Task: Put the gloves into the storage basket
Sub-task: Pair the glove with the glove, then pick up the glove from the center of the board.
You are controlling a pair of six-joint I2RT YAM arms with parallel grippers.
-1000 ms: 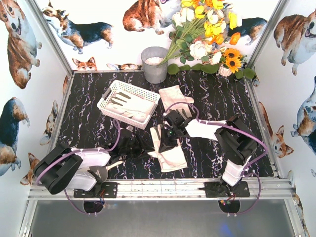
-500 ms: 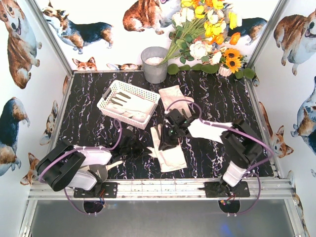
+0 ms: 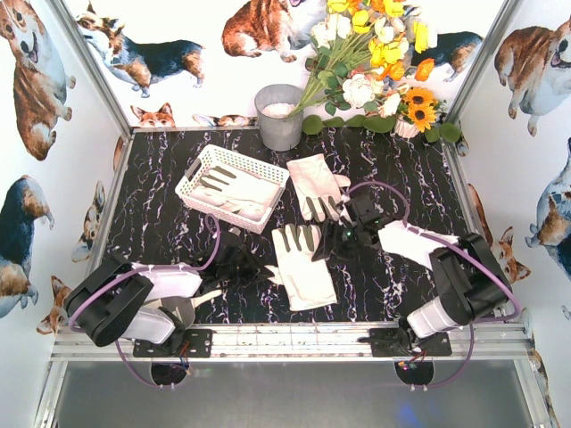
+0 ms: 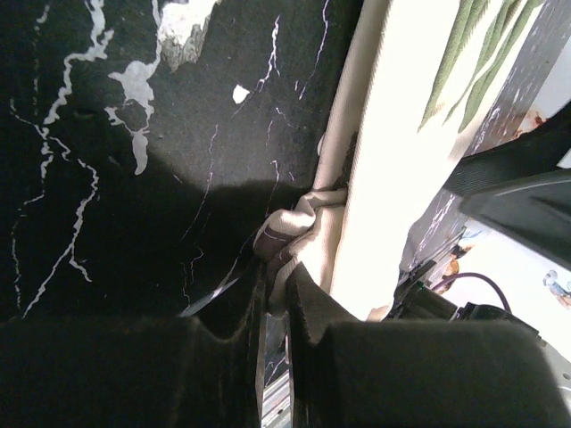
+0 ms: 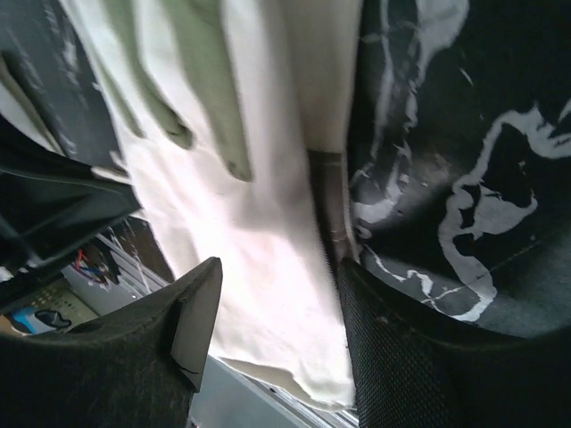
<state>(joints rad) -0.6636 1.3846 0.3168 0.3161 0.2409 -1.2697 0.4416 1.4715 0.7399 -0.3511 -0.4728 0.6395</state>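
Gloves lie in three places: one inside the storage basket, a far glove on the table behind the right pincer, and a near glove closer to the arms. The left pincer is pressed together on the near glove's edge. The right pincer is spread over its opposite edge.
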